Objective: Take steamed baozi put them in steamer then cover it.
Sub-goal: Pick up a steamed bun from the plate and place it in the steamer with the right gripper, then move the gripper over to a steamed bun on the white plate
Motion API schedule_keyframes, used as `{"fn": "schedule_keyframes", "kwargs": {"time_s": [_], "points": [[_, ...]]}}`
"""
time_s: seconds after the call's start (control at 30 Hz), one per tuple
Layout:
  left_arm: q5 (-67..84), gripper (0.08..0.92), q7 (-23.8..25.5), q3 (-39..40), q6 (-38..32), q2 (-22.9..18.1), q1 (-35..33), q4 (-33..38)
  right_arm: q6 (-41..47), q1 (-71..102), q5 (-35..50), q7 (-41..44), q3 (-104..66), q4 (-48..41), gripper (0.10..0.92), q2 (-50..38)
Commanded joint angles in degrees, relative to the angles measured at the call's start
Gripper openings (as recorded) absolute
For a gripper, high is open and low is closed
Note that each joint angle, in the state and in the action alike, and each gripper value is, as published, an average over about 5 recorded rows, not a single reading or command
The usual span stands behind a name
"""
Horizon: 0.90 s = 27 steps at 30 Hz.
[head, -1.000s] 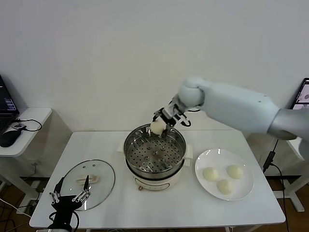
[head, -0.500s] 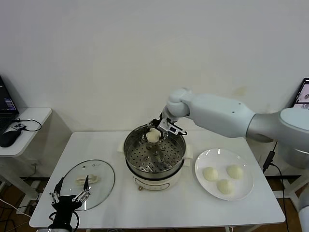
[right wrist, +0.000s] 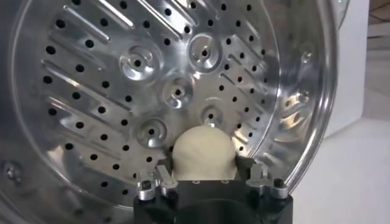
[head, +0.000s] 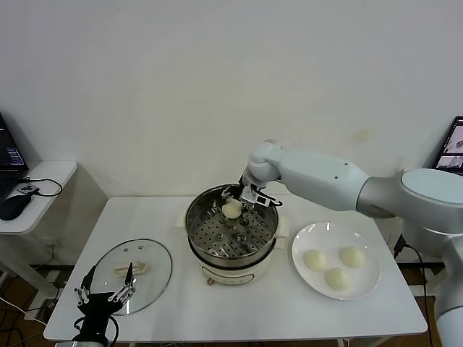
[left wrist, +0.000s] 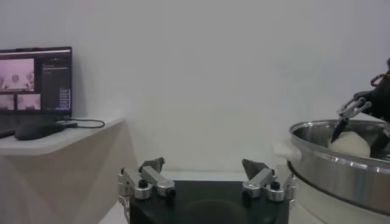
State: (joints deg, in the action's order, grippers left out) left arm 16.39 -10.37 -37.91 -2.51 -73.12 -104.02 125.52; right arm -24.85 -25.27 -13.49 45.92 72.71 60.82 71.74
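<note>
My right gripper (head: 235, 202) is opening to let go of a cream-white baozi (head: 231, 210) low inside the steel steamer (head: 194, 230), near its far rim. In the right wrist view the baozi (right wrist: 202, 153) sits between the fingers on the perforated tray (right wrist: 146, 91). Three more baozi (head: 315, 260) lie on the white plate (head: 369, 278) to the right. The glass cover (head: 155, 278) with its cream handle (head: 132, 270) lies flat on the table at the left. My left gripper (head: 101, 295) is open, parked at the cover's near edge.
The steamer stands on a white electric base (head: 239, 273) at the table's middle. A side desk (head: 36, 181) with a mouse and laptop is at far left. In the left wrist view the steamer rim (left wrist: 329, 152) shows at the side.
My right gripper has come down and slightly toward me with the baozi, from above the far rim into the steamer. The left arm has not moved.
</note>
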Motion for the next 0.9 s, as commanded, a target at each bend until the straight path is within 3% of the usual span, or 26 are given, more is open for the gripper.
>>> {"fn": "schedule_keyframes", "kwargs": {"time_s": [0.03, 0.2, 0.43, 0.67, 0.9], "points": [[-0.04, 0.823, 0.03, -0.28, 0.02, 0.05, -0.47, 0.71, 3.10, -3.27, 8.18, 1.16, 0.09, 4.42, 0.818, -2.47], [-0.03, 0.823, 0.07, -0.32, 0.04, 0.11, -0.54, 1.28, 17.95, -9.57, 21.03, 6.82, 0.50, 14.96, 0.822, -10.25], [0.24, 0.823, 0.14, -0.62, 0.20, 0.75, -0.36, 2.29, 40.27, -14.61, 26.84, 12.60, 0.72, 29.16, 0.823, -24.55], [0.50, 0.823, 0.24, -0.67, 0.44, 2.01, -0.13, 2.91, 44.70, -13.80, 29.04, 12.89, 0.36, 36.90, 0.823, -41.09], [0.66, 0.823, 0.29, -0.60, 0.42, 2.66, -0.03, 2.65, 45.08, -10.19, 26.26, 12.79, 0.17, 40.98, 0.823, -51.37]]}}
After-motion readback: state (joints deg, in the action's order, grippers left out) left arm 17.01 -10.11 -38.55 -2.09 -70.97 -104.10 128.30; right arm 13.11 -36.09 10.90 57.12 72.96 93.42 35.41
